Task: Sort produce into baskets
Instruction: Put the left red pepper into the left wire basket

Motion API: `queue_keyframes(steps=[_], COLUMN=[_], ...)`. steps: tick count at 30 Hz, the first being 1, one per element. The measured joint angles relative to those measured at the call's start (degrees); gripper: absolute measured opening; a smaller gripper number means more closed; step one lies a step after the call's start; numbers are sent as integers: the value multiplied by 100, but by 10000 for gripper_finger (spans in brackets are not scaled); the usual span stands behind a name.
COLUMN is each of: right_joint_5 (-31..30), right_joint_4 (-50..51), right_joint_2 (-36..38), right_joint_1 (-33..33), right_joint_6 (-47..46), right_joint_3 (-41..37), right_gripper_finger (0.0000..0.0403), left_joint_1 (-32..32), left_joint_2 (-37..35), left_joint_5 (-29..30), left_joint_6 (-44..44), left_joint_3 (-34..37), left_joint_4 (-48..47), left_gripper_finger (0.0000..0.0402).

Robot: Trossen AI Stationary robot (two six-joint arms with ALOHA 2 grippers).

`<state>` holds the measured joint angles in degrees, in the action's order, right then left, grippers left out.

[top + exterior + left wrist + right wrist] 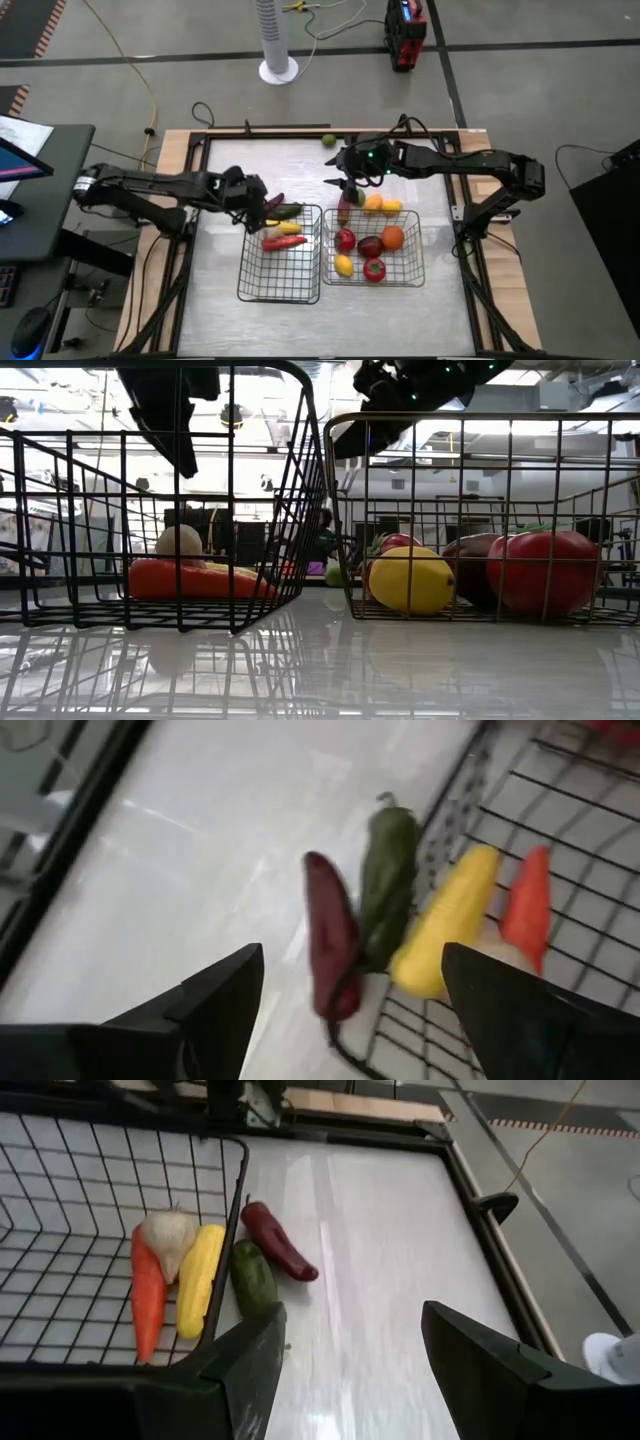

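Note:
Two wire baskets sit side by side, the left basket (280, 285) and the right basket (412, 262). The left one holds a long red piece (525, 905), a long yellow piece (450, 920) and a whitish garlic (168, 1232). A long maroon piece (330, 935) and a long green piece (388, 885) lie on the table against that basket's far side. My left gripper (350, 1010) hovers open just above them, touching nothing. My right gripper (350, 1370) is open and holds nothing above the right basket's far edge (345, 190). Round red, orange and yellow pieces (375, 245) fill the right basket.
A small green round piece (328, 140) lies alone near the table's far edge. A raised dark frame (190, 250) borders the table. Bare table surface lies left of the left basket and in front of both baskets.

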<state>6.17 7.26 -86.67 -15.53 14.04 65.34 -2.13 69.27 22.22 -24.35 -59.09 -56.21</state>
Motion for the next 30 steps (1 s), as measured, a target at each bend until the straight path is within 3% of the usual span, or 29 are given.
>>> queue_keyframes(steps=[5, 9, 17, 30], right_joint_5=[1, 0, 9, 17], right_joint_4=[12, -327, -659, -678], right_joint_2=[1, -2, -2, -2], right_joint_1=[0, -17, -24, 103], right_joint_6=[4, -2, -48, -54], right_joint_3=[-107, -349, -446, -446], right_gripper_finger=[265, 265, 265, 265], left_joint_1=[-223, -513, -578, -582], left_joint_2=[-626, -1454, -2530, -2564], left_joint_5=[578, 979, 357, -185], left_joint_6=[-146, -619, -1739, -1464], left_joint_3=[79, 753, 2236, 3113], left_joint_4=[80, 245, 251, 805], left_gripper_finger=[282, 268, 241, 222])
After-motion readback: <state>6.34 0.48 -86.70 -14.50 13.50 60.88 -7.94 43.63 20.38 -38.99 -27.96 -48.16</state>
